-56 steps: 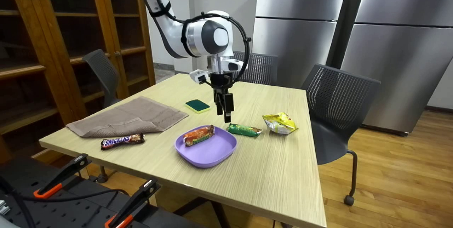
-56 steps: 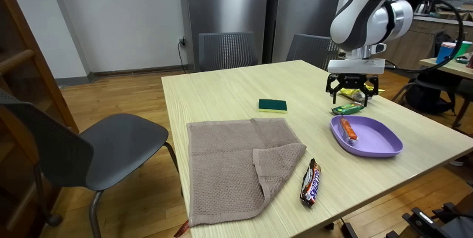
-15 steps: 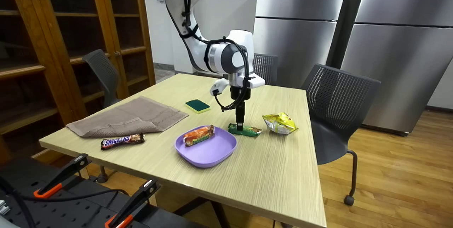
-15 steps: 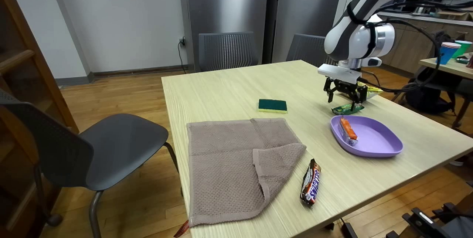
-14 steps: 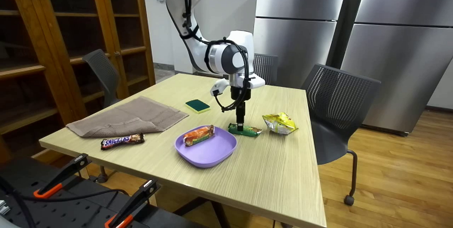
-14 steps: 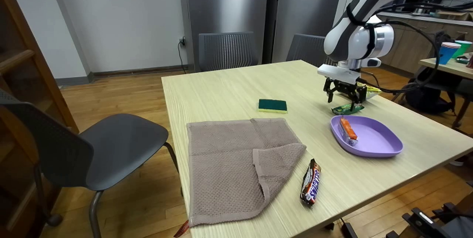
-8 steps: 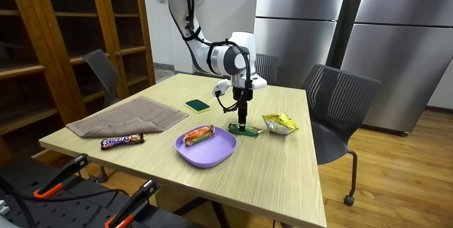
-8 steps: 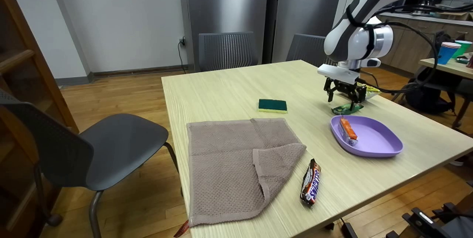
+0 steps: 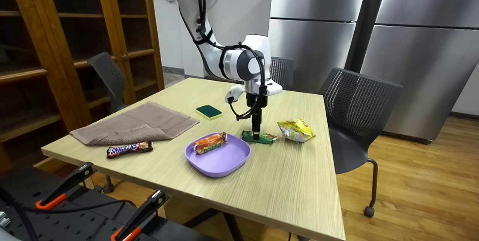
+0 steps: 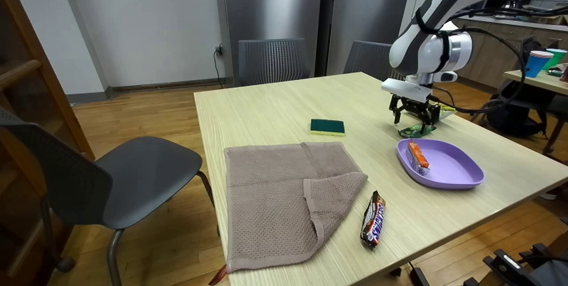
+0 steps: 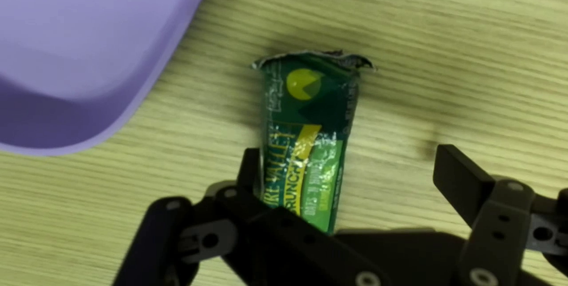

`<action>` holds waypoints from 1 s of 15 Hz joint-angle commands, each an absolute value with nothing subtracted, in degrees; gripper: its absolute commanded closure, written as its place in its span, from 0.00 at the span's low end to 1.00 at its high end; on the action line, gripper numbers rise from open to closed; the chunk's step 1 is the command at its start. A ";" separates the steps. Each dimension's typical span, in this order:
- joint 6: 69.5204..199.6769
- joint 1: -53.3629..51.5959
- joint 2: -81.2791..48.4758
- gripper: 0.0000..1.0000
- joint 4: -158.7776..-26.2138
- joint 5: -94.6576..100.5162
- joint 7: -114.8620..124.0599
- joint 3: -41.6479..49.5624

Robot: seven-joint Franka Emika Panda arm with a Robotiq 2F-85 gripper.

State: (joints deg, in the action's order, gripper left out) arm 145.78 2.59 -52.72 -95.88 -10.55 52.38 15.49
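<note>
1. in the wrist view, your gripper (image 11: 348,167) stands wide, the green bar (image 11: 306,144) between its jaws on the table (image 11: 421,55).
2. only the exterior views show you the orange bar (image 9: 210,143) on the purple plate (image 9: 224,163).

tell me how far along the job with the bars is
Apparently done: the orange bar lies on the purple plate. In hand: the open gripper straddles the green bar, not yet closed on it. Apparently left: gripping that bar, which lies on the table beside the plate.

the granola bar (image 11: 306,139) lies between plate (image 9: 222,163) and snack bag (image 9: 296,130) — second bar (image 9: 210,143) on plate
</note>
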 commanded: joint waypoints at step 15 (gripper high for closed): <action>145.68 3.65 -51.56 0.88 -96.12 -10.99 52.18 14.71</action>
